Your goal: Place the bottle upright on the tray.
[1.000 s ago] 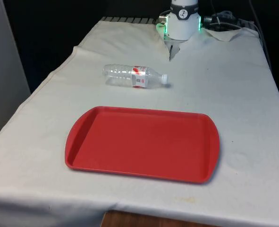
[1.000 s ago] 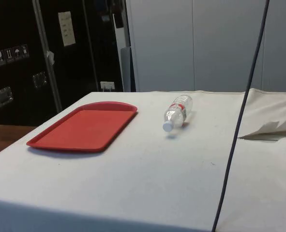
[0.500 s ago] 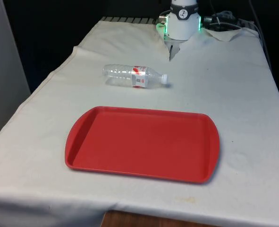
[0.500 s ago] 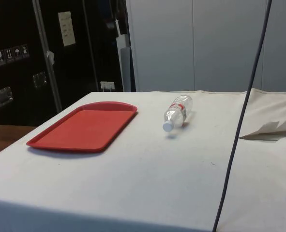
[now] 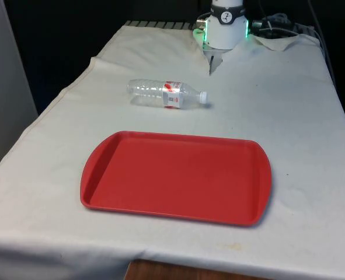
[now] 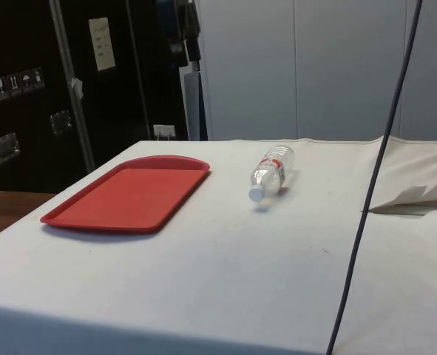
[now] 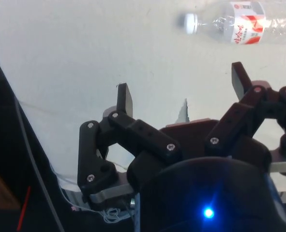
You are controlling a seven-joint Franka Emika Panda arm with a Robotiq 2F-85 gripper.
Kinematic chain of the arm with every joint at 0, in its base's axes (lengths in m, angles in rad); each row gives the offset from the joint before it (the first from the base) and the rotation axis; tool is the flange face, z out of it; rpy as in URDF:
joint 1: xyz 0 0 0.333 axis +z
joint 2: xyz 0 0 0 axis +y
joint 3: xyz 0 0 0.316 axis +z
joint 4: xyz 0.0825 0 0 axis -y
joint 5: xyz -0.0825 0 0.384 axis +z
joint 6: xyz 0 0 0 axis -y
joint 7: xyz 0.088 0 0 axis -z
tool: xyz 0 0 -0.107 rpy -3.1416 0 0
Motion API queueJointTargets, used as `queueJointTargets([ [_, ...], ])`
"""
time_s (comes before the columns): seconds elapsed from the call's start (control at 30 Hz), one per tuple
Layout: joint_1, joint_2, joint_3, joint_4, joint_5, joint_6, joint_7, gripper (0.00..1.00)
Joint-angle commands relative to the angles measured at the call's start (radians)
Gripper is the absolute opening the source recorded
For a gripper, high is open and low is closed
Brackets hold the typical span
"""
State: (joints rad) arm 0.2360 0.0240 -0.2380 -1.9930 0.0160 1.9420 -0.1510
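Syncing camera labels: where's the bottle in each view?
Front view: bottle lies on its side beyond the red tray, cap towards the front view's right.
Side view: bottle lies right of the tray, cap nearest the camera.
Wrist view: bottle lies beyond the open hand.
Shared landmark: its red-and-white label.

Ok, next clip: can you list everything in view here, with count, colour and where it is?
bottle: one, clear plastic with a red and white label and white cap, lying on its side on the cloth, beyond the tray, cap towards the front view's right.
tray: one, red, flat on the cloth, nothing on it.
table cloth: one, white, covering the table.
cable: one, dark, hanging across the side view.
gripper: one, black, fingers spread apart above the cloth, holding nothing, away from the bottle.
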Motion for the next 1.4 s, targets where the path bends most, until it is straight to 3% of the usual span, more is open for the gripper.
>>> queueJointTargets([
  [0.0, 0.001, -0.01, 0.001, -0.015, -0.002, 0.019, -0.001, 1.0],
  [0.17, 0.0, -0.004, 0.001, -0.019, 0.0, 0.017, -0.01, 1.0],
  [0.4, 0.001, -0.041, 0.007, -0.087, -0.005, 0.07, -0.024, 1.0],
  [0.43, 0.0, -0.029, 0.006, -0.071, 0.0, 0.051, -0.023, 1.0],
  [0.57, 0.001, -0.058, 0.008, -0.122, -0.006, 0.096, -0.036, 1.0],
  [0.77, 0.0, -0.064, 0.008, -0.142, 0.0, 0.104, -0.051, 1.0],
  [1.07, 0.001, -0.115, 0.01, -0.226, -0.007, 0.171, -0.081, 1.0],
  [1.1, 0.0, -0.102, 0.008, -0.208, 0.0, 0.15, -0.08, 1.0],
  [1.37, 0.0, -0.147, 0.01, -0.288, -0.007, 0.219, -0.107, 1.0],
])
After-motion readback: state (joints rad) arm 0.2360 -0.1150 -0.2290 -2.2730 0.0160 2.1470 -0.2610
